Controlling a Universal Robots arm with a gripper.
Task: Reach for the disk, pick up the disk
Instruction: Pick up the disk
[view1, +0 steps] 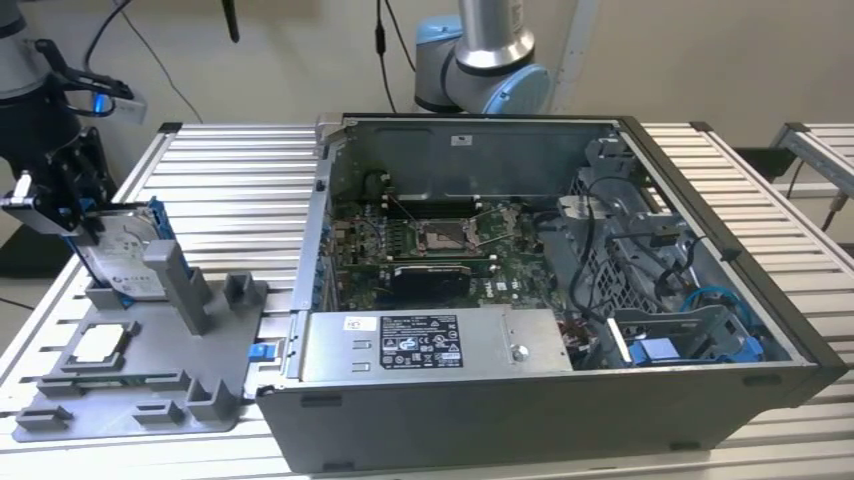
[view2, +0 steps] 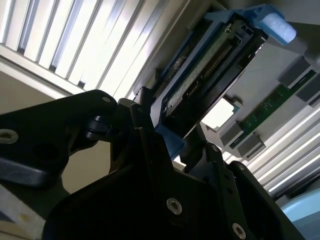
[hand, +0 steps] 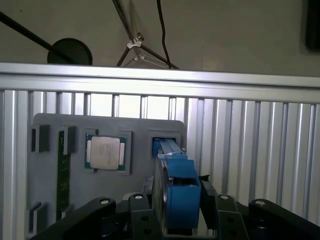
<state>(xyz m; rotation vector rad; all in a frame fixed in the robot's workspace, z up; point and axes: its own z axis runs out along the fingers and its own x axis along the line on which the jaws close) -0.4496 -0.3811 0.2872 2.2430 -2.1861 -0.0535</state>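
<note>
The disk (view1: 118, 252), silver-grey with a white label and a bright blue bracket, stands on edge, slightly tilted, at the grey holder plate (view1: 160, 385) on the exterior view's left. Its lower edge is at the holder's slot, behind a grey post. My gripper (view1: 83, 212) comes down on its upper end. In both wrist views the black fingers (hand: 144, 206) press on either side of the disk (hand: 177, 187), with the blue bracket (view2: 172, 140) between them. The gripper (hand: 177, 202) is shut on the disk (view2: 210, 65).
A square silver processor chip (hand: 105, 152) and a green memory stick (hand: 62, 175) lie in the holder plate's recesses. An open computer case (view1: 747, 300) with a grey power-supply box (view1: 434, 345) stands just beside the plate. Another arm's base (view1: 481, 60) rises behind the case.
</note>
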